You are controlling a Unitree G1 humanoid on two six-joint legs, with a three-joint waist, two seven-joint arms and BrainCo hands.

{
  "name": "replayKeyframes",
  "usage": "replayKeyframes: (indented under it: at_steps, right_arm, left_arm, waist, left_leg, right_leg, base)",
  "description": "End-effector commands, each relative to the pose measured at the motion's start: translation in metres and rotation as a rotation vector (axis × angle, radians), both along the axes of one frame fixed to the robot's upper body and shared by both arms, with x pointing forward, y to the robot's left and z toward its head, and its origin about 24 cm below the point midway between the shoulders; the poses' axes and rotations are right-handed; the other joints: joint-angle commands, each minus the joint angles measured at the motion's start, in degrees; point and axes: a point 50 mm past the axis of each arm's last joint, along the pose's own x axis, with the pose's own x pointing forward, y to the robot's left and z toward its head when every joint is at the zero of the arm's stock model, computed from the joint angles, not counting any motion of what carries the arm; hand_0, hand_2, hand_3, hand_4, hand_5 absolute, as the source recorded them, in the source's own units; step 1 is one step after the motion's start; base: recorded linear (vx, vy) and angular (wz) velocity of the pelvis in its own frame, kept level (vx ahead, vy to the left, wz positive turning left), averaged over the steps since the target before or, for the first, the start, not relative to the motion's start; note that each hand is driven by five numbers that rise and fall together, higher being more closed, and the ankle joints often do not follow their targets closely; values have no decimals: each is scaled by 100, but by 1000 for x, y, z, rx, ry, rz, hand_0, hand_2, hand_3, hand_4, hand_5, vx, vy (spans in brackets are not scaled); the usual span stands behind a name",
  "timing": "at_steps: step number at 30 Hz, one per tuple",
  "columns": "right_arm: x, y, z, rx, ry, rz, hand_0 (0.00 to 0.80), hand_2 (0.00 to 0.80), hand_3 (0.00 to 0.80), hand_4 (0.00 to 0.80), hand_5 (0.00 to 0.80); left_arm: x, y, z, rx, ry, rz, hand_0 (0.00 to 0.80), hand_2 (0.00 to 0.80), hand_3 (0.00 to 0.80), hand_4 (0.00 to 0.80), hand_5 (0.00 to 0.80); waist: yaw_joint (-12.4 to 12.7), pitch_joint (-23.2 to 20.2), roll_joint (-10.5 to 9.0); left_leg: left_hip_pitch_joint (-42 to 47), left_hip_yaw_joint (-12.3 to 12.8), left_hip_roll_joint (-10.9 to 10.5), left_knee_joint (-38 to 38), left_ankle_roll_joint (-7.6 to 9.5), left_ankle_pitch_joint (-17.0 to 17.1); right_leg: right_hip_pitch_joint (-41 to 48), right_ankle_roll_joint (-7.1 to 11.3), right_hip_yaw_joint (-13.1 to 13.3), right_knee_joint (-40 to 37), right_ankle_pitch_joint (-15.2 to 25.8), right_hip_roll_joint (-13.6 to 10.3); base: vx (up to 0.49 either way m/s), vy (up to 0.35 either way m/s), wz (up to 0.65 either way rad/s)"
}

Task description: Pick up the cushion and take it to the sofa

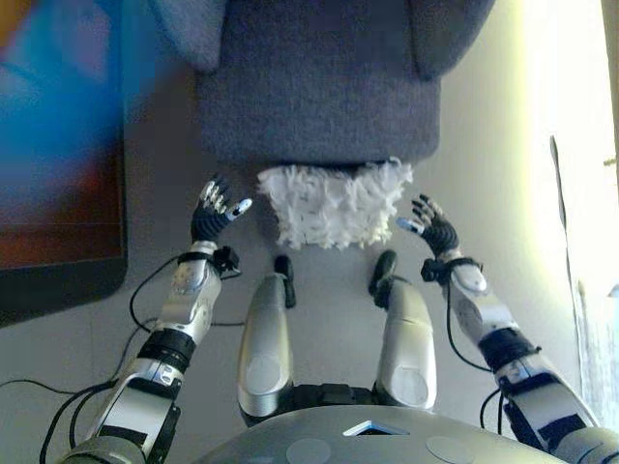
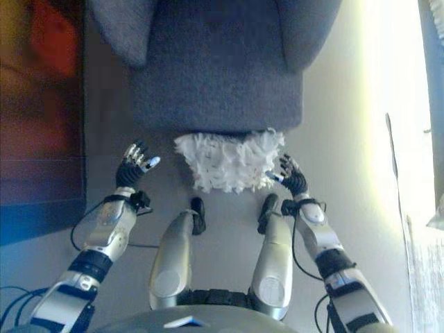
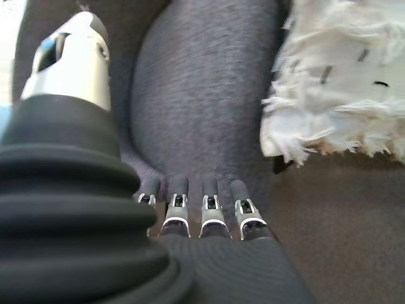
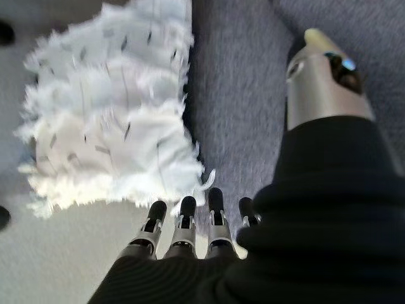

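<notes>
Presently the shaggy white cushion (image 1: 334, 205) lies on the floor at twelve o'clock against the grey sofa (image 1: 319, 97), left hand (image 1: 215, 211) and right hand (image 1: 433, 226) flanking it with fingers spread, empty; an uneven squeeze might let the fluffy pile slip free.

head stereo downward; wrist views close, all sharing the cushion (image 1: 335, 205)

Grey floor (image 1: 155, 184), dark-framed panel (image 1: 58, 193) at left
</notes>
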Motion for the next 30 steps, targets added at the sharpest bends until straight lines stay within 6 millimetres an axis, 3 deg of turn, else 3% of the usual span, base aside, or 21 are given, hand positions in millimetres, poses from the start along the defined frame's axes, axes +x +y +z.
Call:
replayKeyframes:
  at_steps: [1, 2, 8, 16, 25, 28, 30]
  right_arm:
    - [19, -2, 31, 12, -96, -26, 0, 0, 0, 0, 0]
    - [28, -6, 44, 24, -122, -44, 0, 0, 0, 0, 0]
    - [46, -14, 71, 43, -173, -73, 0, 0, 0, 0, 0]
    - [54, -26, 89, 21, -174, -75, 0, 0, 0, 0, 0]
    - [69, -35, 112, 112, -152, 9, 0, 0, 0, 0, 0]
    - [72, -33, 116, 162, -148, 20, 0, 0, 0, 0, 0]
    - [75, -31, 121, 161, -135, 47, 0, 0, 0, 0, 0]
  left_arm:
    - [8, 2, 23, 62, -119, 13, 0, 0, 0, 0, 0]
    - [13, -2, 31, 61, -147, 3, 0, 0, 0, 0, 0]
    - [29, -6, 51, 41, -180, -45, 0, 0, 0, 0, 0]
    - [41, 14, 55, 26, -111, -13, 0, 0, 0, 0, 0]
    - [54, 54, 58, 28, 79, 124, 0, 0, 0, 0, 0]
    - [58, 54, 66, 52, 76, 105, 0, 0, 0, 0, 0]
    - [67, 47, 82, 50, 49, 72, 0, 0, 0, 0, 0]
  waist:
    - [-42, 101, 58]
    - [-70, 180, 137]
    - [-187, 280, 279]
    - [-256, 281, 238]
    - [-286, 283, 170]
    - [-296, 283, 162]
    - [-314, 283, 164]
  left_leg:
    - [-635, -480, 110, 160, -80, 73]
    - [-1002, -546, 98, 547, -60, -44]
    - [-2145, -654, 92, 1857, 39, -525]
    - [-3103, -738, 90, 2917, 106, -812]
    - [-3829, -824, 186, 3835, 144, -1082]
    - [-3935, -835, 220, 3987, 155, -1133]
    - [-4081, -845, 276, 4188, 159, -1203]
  right_leg:
    - [-152, 280, 534, 578, -218, -380]
    - [-591, 252, 688, 986, -334, -341]
    - [-1866, 148, 1052, 2164, -676, -234]
    - [-2777, -9, 1157, 3018, -1000, -196]
    - [-3459, -132, 1255, 3886, -1322, -187]
    - [-3576, -155, 1287, 4049, -1370, -207]
    - [-3715, -168, 1346, 4239, -1423, -233]
  base:
    - [-104, 69, 21]
    - [-85, 70, 0]
    - [-37, 49, -7]
    - [34, -5, 1]
    - [48, -23, 0]
    - [43, -14, 0]
    - [19, -8, 1]
